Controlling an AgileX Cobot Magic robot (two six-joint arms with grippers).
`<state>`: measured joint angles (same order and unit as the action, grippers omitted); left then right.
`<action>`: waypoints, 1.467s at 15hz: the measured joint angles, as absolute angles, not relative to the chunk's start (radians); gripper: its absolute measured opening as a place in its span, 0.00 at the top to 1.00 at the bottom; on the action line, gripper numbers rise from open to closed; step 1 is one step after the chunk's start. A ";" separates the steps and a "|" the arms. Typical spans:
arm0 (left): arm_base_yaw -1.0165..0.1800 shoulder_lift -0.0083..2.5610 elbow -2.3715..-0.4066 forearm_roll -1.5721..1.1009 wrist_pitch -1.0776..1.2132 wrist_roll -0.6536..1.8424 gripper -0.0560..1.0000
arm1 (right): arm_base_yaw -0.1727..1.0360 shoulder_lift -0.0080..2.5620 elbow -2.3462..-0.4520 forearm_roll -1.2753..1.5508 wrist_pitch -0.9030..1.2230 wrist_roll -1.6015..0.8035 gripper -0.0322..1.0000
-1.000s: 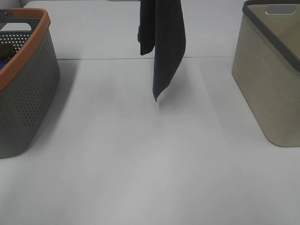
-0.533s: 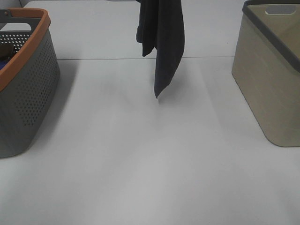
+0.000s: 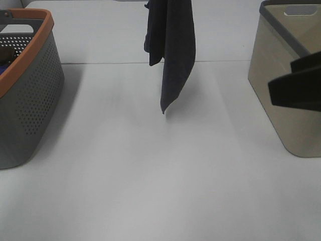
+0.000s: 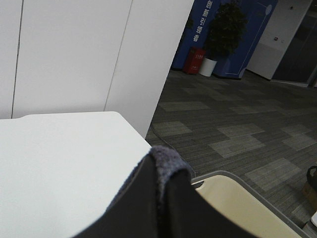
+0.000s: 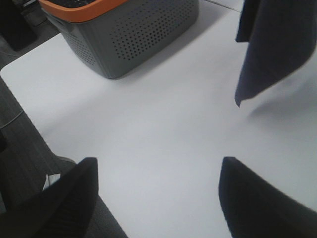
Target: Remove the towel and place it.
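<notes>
The dark navy towel (image 3: 173, 50) hangs in loose folds from above the top edge of the exterior view, its lower tip just above the white table (image 3: 150, 175). My left gripper (image 4: 159, 171) is shut on a fold of the towel (image 4: 167, 161), holding it high in the air. My right gripper (image 3: 281, 75) comes in from the right, in front of the beige basket. In the right wrist view it (image 5: 158, 163) is open and empty over the table, with the towel (image 5: 277, 44) hanging beyond it.
A grey perforated basket with an orange rim (image 3: 30, 90) stands at the left and also shows in the right wrist view (image 5: 133, 29). A beige basket with a grey rim (image 3: 286, 110) stands at the right. A seam (image 3: 110, 63) crosses the table.
The hanging towel has swung slightly left and its tip sits lower. My right gripper has come into the exterior view from the right.
</notes>
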<state>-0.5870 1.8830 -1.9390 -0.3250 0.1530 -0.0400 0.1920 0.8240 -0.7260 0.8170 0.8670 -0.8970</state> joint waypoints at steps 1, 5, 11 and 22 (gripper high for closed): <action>-0.587 1.883 -1.939 -0.325 0.153 -0.040 0.95 | 0.256 0.878 -0.759 0.822 0.834 -0.924 0.33; -0.587 1.883 -1.939 -0.325 0.153 -0.040 0.95 | 0.532 1.121 -0.852 0.794 0.530 -0.979 0.33; -0.587 1.883 -1.939 -0.324 0.153 -0.040 0.95 | 0.628 1.363 -0.935 0.798 0.198 -0.981 0.33; -0.587 1.883 -1.939 -0.324 0.153 -0.040 0.95 | 0.628 1.674 -1.127 0.823 -0.009 -0.974 0.33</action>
<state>-0.5870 1.8830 -1.9390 -0.3240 0.1530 -0.0400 0.6280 1.6740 -1.1270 0.8230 -0.0090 -0.9740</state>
